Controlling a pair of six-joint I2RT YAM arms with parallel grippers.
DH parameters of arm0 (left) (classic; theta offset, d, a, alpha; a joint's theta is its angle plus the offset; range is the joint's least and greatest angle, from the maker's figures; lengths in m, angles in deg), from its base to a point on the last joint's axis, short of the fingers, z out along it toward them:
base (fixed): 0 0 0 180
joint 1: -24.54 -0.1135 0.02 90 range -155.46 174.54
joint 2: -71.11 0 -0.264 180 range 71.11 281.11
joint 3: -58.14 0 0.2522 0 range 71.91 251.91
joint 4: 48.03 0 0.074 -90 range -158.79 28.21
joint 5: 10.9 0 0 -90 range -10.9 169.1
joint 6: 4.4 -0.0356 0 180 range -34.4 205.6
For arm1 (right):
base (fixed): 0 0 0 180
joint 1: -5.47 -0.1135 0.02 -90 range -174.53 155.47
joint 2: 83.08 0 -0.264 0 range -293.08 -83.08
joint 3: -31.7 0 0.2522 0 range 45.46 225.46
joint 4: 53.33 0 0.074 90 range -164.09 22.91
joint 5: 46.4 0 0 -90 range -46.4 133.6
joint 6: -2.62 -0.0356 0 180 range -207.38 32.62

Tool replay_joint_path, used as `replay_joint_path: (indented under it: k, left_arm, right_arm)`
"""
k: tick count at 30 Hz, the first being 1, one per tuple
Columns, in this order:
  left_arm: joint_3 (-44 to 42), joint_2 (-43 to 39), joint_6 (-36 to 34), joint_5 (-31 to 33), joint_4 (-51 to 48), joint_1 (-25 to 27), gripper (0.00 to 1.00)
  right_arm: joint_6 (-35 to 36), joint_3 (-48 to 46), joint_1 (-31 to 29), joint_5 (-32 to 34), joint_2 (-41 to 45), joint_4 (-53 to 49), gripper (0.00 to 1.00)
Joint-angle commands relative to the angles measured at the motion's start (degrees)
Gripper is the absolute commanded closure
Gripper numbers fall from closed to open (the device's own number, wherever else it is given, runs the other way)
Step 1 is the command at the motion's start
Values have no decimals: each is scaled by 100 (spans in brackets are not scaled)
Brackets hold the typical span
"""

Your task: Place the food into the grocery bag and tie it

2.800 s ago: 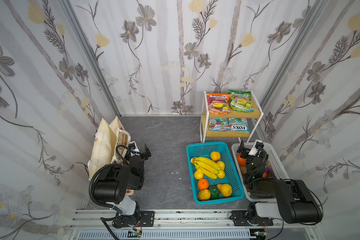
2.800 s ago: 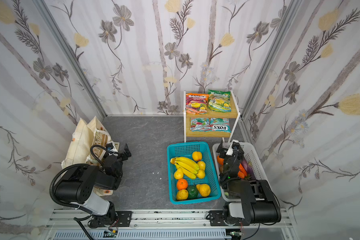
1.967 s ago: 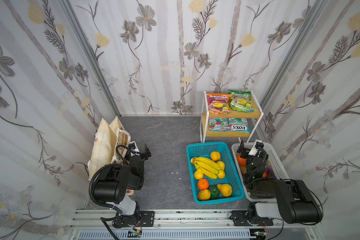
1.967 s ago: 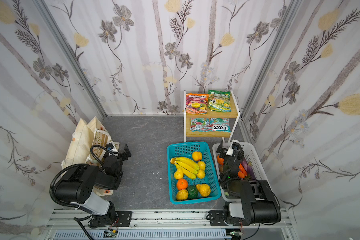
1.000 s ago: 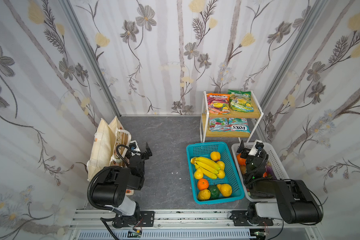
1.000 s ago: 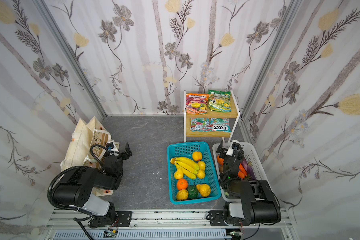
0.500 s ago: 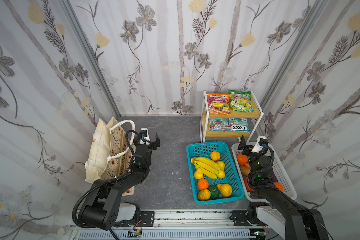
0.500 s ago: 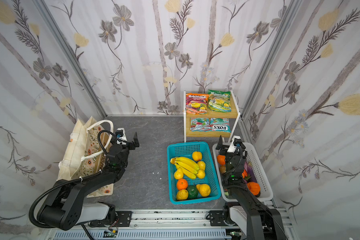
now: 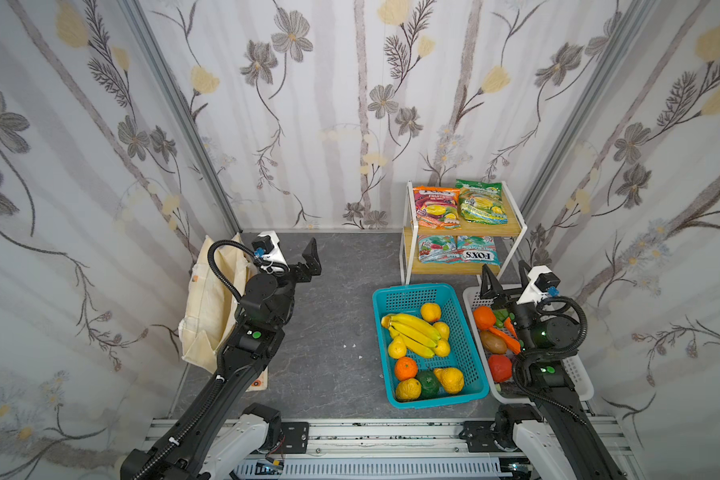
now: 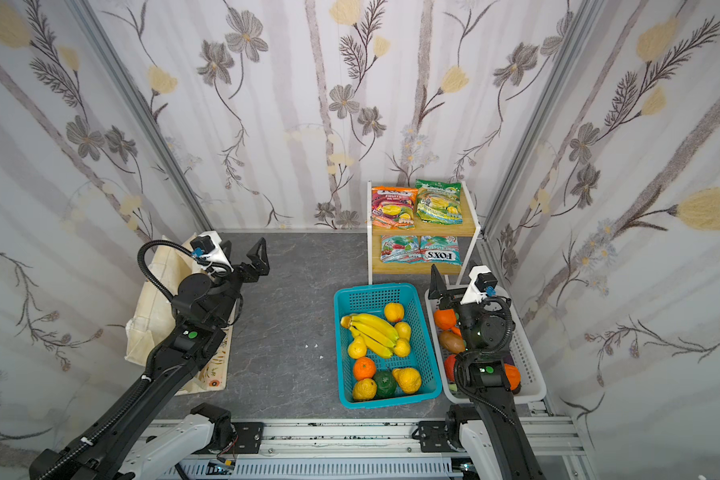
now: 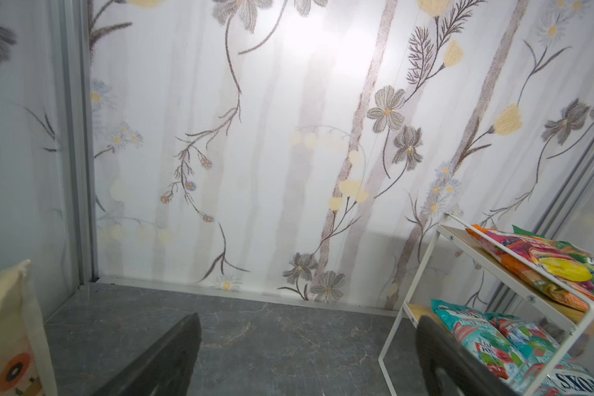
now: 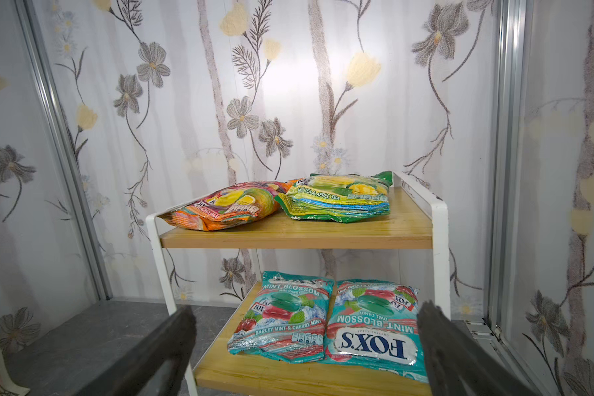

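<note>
A yellow banana bunch lies in the blue basket with an orange tangerine and small yellow fruits. On the rack's top shelf lie an orange-red candy packet and a green one. The cream grocery bag stands at the left wall, partly behind my left arm. My left gripper hangs open and empty over the bare floor beside the bag. My right gripper is open and empty in front of the rack's lower shelf.
Two teal FOX'S packets fill the lower shelf of the white-framed rack. A white basket with red, orange and brown vegetables sits under my right arm. Bare grey floor lies between bag and blue basket.
Both arms have unfolded from their low rest pose and risen. The left gripper moved back and up beside the bag. The right gripper rose over the white basket to face the rack.
</note>
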Motion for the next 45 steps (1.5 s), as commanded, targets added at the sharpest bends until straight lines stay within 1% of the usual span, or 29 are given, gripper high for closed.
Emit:
replay_joint_path:
  k: [1,3,4,6,7,8,11,13,14,16,17,18,19,20,21,22,23,24,25,27,29,30,32,35,38,41,43,45]
  left_arm:
    - [104,-193,374,-504,-388,24,0]
    - [114,-344,328,-32,-395,15,0]
    - [148,-402,185,126,-462,1,0]
    - [318,-509,-272,51,-675,-3,0]
    - [407,-582,-393,75,-771,-2,0]
    - [527,-642,-344,195,-906,-6,0]
    - [766,-774,-354,260,-1129,-19,0]
    - [929,-817,-296,156,-1381,-105,0]
    - [995,-835,-223,80,-1523,-168,0]
    - [984,-942,276,177,-1670,-365,0]
    - [918,-1052,484,-73,-1675,-579,0]
    - [933,-1111,612,-477,-1780,-780,0]
    - [1039,-1092,777,-866,-1987,-978,0]
    - [1173,-1033,953,-1027,-2253,-1162,0]
    - [1336,-934,1039,-969,-2595,-1290,0]
    - [1504,-830,1075,-758,-2977,-1342,0]
    - [1774,-687,1088,-326,-3487,-1342,0]
    - [2017,-546,1057,212,-3980,-1342,0]
    - [2212,-417,983,594,-4362,-1342,0]
    - [2474,-77,548,1444,-4911,-1334,0]
    - [2670,305,188,2282,-5378,-1319,0]
    - [2734,462,90,2572,-5580,-1307,0]
    - [2679,532,60,2726,-5655,-1307,0]
    - [2665,571,-7,2661,-5759,-1306,0]
    - [2631,773,-130,3010,-5878,-1309,0]
    - [2442,951,-60,2988,-5941,-1307,4]
    - [2277,955,-15,2951,-5927,-1306,9]
    - [2170,946,-62,3058,-5929,-1316,20]
  right_arm:
    - [-612,-115,11,165,91,-69,0]
    - [-435,-61,70,-65,122,-241,0]
    - [-415,-13,72,-15,113,-376,0]
    - [-324,45,88,-11,107,-515,0]
    - [-303,64,87,22,104,-563,0]
    - [-325,57,83,58,104,-586,0]
    - [-495,-51,89,80,60,-337,0]
    - [-582,-105,85,-158,42,-128,0]
    - [-845,-105,86,-244,36,-45,0]
    - [-1115,-238,83,-888,1,619,0]
    - [-1474,-379,60,-1086,-19,1129,0]
    - [-1846,-515,29,-1194,-87,1682,0]
    - [-2136,-477,21,-1512,-228,1946,0]
    - [-2177,-228,-21,-1887,-420,1809,0]
    - [-2101,96,-139,-2112,-621,1452,0]
    - [-1950,345,-303,-2104,-770,1030,0]
    - [-1656,580,-569,-1954,-899,658,0]
    - [-1283,724,-898,-1665,-972,342,0]
    - [-997,822,-1165,-1431,-1015,142,0]
    - [-515,1000,-1806,-884,-1153,-94,0]
    - [-384,1249,-2197,-602,-1365,-237,0]
    - [-374,1393,-2372,-480,-1493,-317,0]
    - [-353,1662,-2603,-346,-1728,-418,0]
    - [-307,1834,-2845,-246,-2013,-390,0]
    - [-327,2040,-3008,-204,-2225,-348,0]
    - [-316,2057,-3076,-230,-2393,-307,0]
    - [-314,2127,-3092,-194,-2484,-389,1]
    - [-323,2193,-3088,-188,-2525,-484,1]
